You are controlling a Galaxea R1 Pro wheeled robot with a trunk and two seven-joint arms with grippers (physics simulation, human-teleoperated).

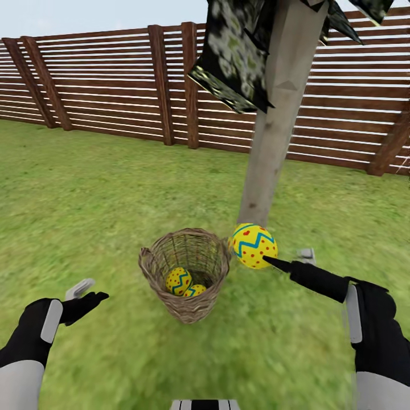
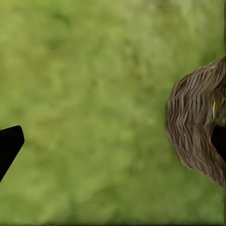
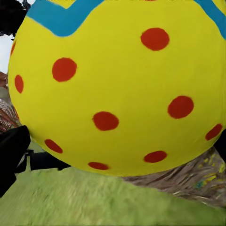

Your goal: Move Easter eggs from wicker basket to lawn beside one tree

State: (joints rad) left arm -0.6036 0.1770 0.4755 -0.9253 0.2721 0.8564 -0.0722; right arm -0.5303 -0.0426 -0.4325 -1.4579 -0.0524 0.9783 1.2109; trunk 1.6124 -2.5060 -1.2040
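Observation:
The wicker basket (image 1: 187, 273) stands on the lawn (image 1: 85, 199) just in front of the tree (image 1: 274, 131). Two Easter eggs (image 1: 179, 280) (image 1: 195, 290) lie inside it. My right gripper (image 1: 283, 259) is shut on a third egg (image 1: 253, 245), held in the air by the basket's right rim, close to the foot of the trunk. This egg (image 3: 117, 84) looms large in the right wrist view, above the basket (image 3: 188, 176). My left gripper (image 1: 85, 291) hangs open and holds nothing, left of the basket (image 2: 197, 127) and apart from it, over grass (image 2: 94, 94).
A brown slatted wooden fence (image 1: 114, 85) runs across the back of the lawn behind the tree. Dark speckled foliage (image 1: 233, 57) hangs high beside the trunk. Open grass spreads left and right of the basket.

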